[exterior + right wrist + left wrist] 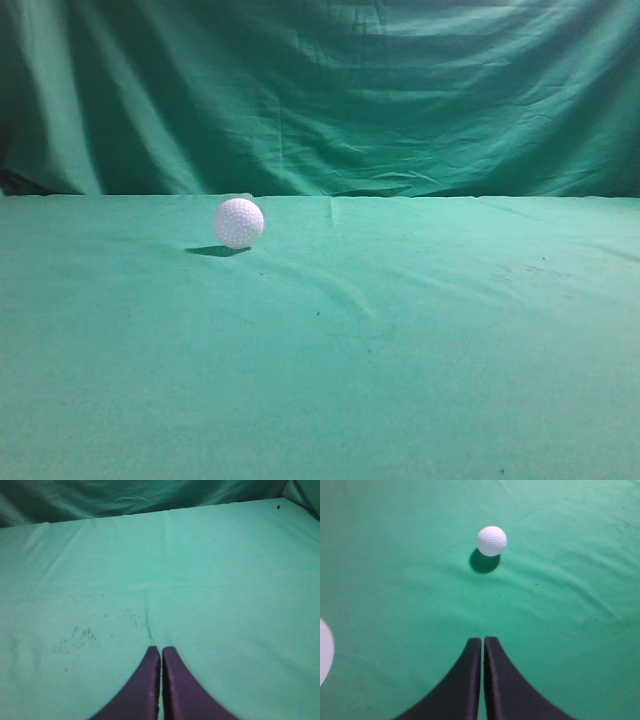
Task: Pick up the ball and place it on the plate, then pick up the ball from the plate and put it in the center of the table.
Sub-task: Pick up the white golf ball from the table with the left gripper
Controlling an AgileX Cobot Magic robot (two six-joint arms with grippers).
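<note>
Ball (pixel 239 222): white, dimpled, resting on the table with a dark shadow just beside it; in the exterior view left of middle, toward the far edge. From the left wrist (pixel 492 540): straight ahead of the left hand, a touch to its right, well apart from the fingertips, held by nothing.

Table (pixel 400 340): green cloth, faintly wrinkled, a few dark specks; bare stretch between ball and left hand (pixel 485 605); in the right wrist view (pixel 210 580) a scatter of dark specks ahead and left of the right hand.

Left hand (pixel 483 639): clenched, the two dark fingers (pixel 470 680) pressed together with only a thin slit between, grasping nothing; above the cloth, tips pointing toward the ball. Not seen in the exterior view.

Right hand (pixel 161 648): clenched too, dark fingers (pixel 177 690) side by side and nearly touching, grasping nothing; bare cloth ahead of it. Not seen in the exterior view.

Plate (pixel 324 652): only a pale curved sliver at the left edge of the left wrist view, left of the left hand and well apart from the ball; too little showing to say more.

Curtain (pixel 330 90): green, draped and folded, behind the table's far edge; also ahead of the right hand, past the table (pixel 125 497).
</note>
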